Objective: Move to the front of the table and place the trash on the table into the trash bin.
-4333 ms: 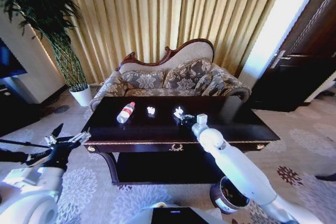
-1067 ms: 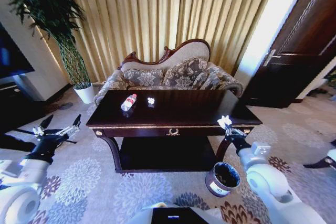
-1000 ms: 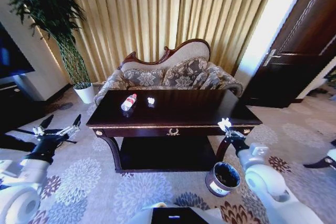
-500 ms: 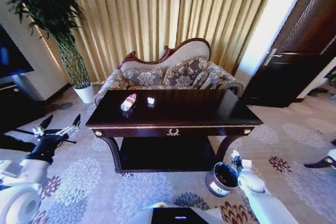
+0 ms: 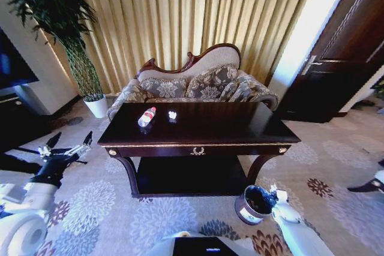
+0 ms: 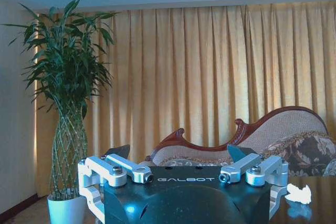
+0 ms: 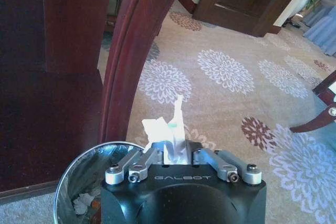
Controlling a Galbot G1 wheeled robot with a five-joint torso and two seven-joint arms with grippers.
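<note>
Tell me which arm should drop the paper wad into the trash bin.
The right. The right gripper is starting to open around a paper wad right beside the trash bin, near its rim. The left gripper is open, holds nothing and hangs far off, past the table's other end.

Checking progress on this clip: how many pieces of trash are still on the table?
2: a plastic bottle and a white paper wad, both on the table's far-left part. A third wad is in the right end effector.

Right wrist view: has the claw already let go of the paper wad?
No, the right claw is only starting to open around the white paper wad, which sticks up between its fingers beside the trash bin.
</note>
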